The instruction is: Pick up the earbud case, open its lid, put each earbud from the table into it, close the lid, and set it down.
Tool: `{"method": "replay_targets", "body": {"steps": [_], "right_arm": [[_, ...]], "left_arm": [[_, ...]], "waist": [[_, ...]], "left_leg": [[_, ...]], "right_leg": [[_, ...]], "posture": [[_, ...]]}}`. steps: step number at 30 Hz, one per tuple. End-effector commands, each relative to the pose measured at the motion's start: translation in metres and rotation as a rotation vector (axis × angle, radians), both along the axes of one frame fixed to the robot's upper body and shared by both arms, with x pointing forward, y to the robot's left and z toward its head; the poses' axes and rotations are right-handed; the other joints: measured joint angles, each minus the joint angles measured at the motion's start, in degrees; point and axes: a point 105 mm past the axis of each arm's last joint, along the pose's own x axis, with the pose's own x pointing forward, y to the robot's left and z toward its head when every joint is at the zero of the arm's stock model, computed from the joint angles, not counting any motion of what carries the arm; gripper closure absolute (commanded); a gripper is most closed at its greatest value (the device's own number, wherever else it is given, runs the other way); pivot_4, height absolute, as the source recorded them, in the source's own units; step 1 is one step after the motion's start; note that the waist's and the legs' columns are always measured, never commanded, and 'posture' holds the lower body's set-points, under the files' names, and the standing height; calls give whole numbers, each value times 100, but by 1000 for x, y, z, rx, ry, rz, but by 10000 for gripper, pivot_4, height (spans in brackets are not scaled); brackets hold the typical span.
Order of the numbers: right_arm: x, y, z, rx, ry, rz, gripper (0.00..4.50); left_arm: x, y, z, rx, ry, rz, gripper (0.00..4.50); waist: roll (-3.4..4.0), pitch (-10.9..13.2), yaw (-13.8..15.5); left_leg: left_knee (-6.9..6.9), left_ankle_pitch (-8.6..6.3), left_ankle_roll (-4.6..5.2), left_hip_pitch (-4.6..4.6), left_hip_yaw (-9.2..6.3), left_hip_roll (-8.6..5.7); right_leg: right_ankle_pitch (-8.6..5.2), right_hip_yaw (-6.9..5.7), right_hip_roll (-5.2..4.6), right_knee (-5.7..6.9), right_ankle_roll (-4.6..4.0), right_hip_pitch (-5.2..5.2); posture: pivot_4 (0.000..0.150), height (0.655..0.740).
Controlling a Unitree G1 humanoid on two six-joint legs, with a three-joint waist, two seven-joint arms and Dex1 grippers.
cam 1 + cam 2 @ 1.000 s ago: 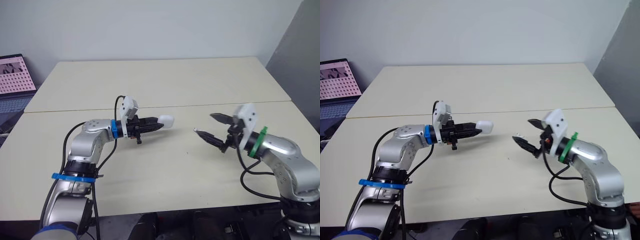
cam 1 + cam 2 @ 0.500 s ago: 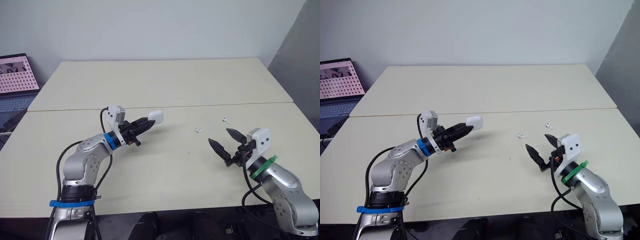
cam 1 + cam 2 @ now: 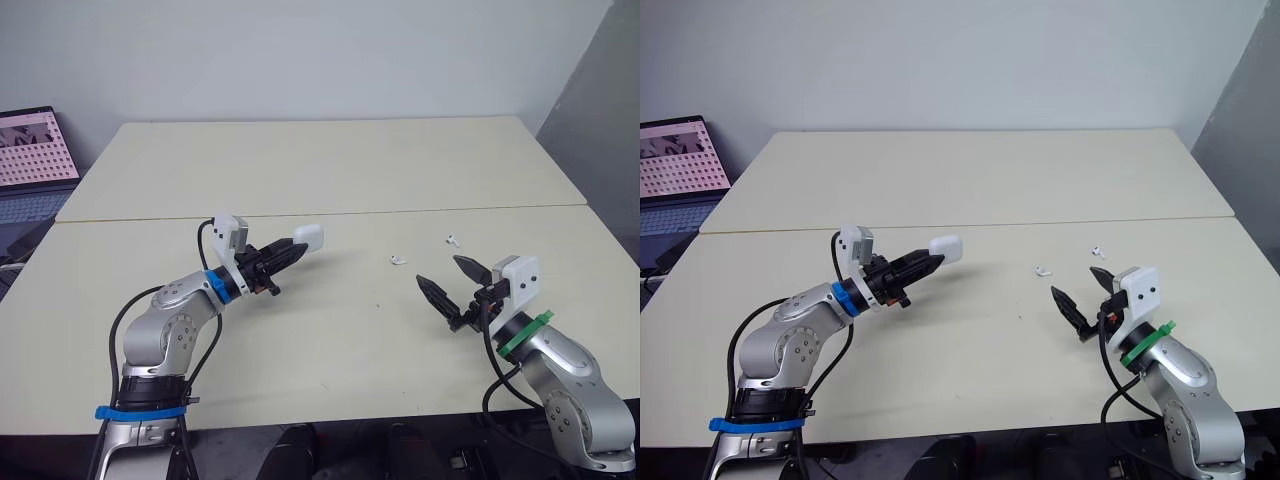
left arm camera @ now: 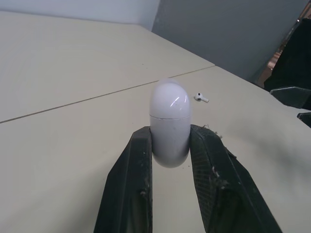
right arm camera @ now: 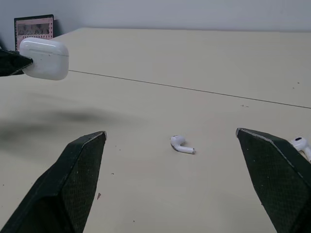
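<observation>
Cream tabletop spans the scene, with a laptop cut off at the left edge of view. The left gripper holds the white earbud case in the air above the tabletop, lid closed, its lower end visible between the fingers. The right gripper hovers spread wide and empty. Just beyond it on the tabletop lie the first earbud and the second earbud, the latter partly hidden behind a finger in the right wrist view.

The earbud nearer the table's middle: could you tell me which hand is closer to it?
Right. The right hand hovers open just short of the earbud, slightly to its right. The left hand, shut on the earbud case, is farther off to its left.
</observation>
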Motion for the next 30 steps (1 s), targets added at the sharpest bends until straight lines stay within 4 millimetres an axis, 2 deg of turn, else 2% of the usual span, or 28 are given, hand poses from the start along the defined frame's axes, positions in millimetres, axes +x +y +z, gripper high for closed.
{"method": "replay_targets", "body": {"steps": [1,30], "right_arm": [[-2,1,6,12,-29,10,269],[-1,2,6,-7,-27,15,269]], "left_arm": [[-4,0,16,0,-65,-17,37585],[-4,0,17,4,-66,-29,37585]], "waist": [[0,0,0],[0,0,1]], "left_leg": [[0,0,0,0,0,0],[-1,0,0,-1,-1,1]], "right_leg": [[0,0,0,0,0,0],[-3,0,-3,-2,-2,0]], "posture": [[1500,7400],[1500,7400]]}}
